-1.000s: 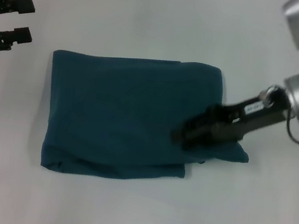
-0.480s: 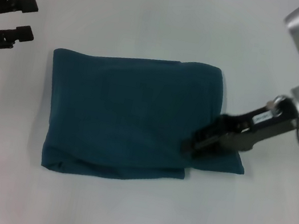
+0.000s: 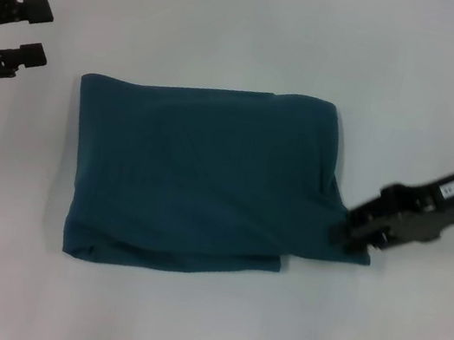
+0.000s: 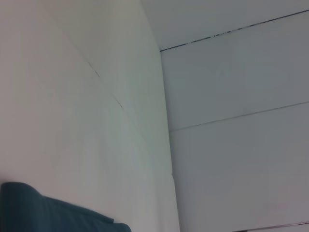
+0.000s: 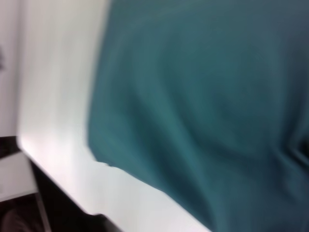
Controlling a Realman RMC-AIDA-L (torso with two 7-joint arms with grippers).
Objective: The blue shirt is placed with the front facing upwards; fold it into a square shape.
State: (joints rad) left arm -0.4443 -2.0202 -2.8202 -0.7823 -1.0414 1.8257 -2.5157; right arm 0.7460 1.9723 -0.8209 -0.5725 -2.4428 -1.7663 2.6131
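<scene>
White table point(image 3: 237, 13), folded blue shirt point(image 3: 199, 178), right pincer point(image 3: 346, 231) at its edge

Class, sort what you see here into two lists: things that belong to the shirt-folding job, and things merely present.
Belongs to the job:
blue shirt, folded
right gripper, at its right edge
left gripper, off to the left

Merely present:
white table

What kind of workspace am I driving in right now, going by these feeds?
Probably a lab or test bench: a bare white tabletop, white panelled walls, and just one folded dark teal-blue cotton shirt between the left gripper and right gripper.
</scene>
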